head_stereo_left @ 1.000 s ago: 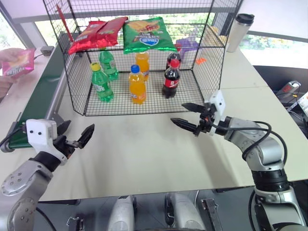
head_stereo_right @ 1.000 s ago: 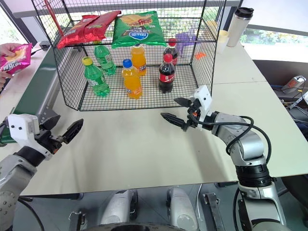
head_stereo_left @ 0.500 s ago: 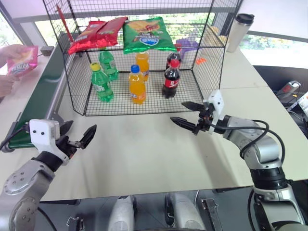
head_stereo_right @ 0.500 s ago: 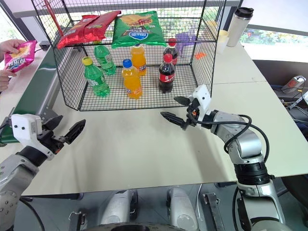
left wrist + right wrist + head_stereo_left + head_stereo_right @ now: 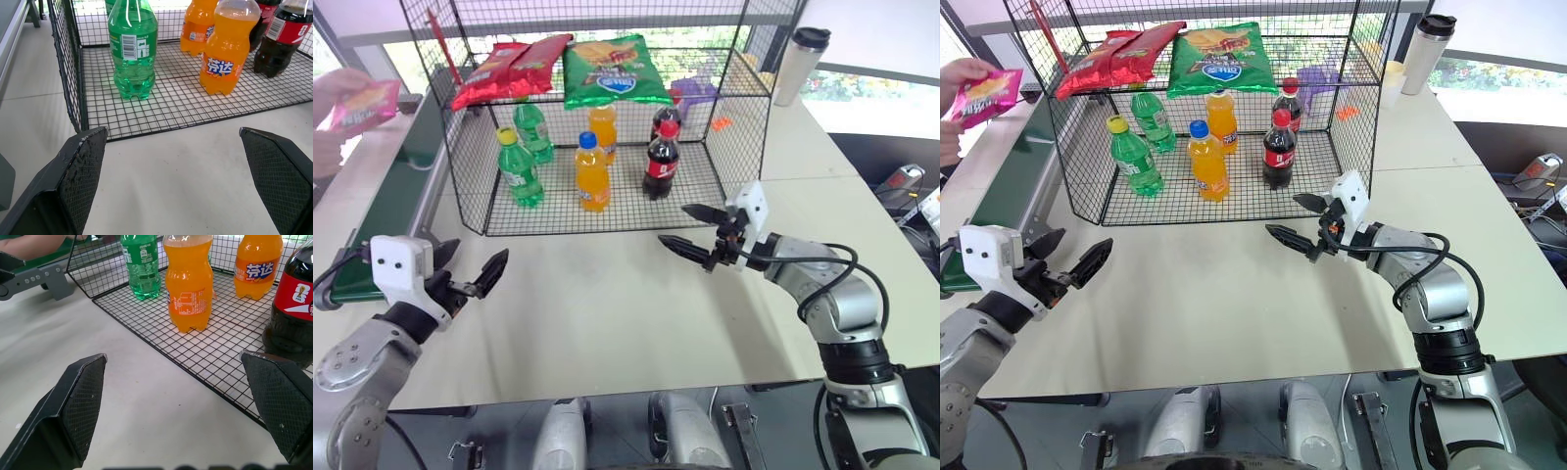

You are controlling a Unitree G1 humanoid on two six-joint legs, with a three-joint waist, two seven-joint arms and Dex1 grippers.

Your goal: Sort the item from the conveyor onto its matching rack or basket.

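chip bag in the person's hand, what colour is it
Magenta-pink with yellow chips printed on it; the chip bag shows best in the right eye view.

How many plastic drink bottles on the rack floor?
6, on the black wire-mesh rack floor: two green at left, two orange in the middle, two dark cola at right. More may be hidden.

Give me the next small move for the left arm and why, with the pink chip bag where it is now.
Probably hold and wait. A person's hand has the pink chip bag above the conveyor, not on it. The left gripper hovers open and empty beside the belt's near end; reach once the bag lies on the belt.
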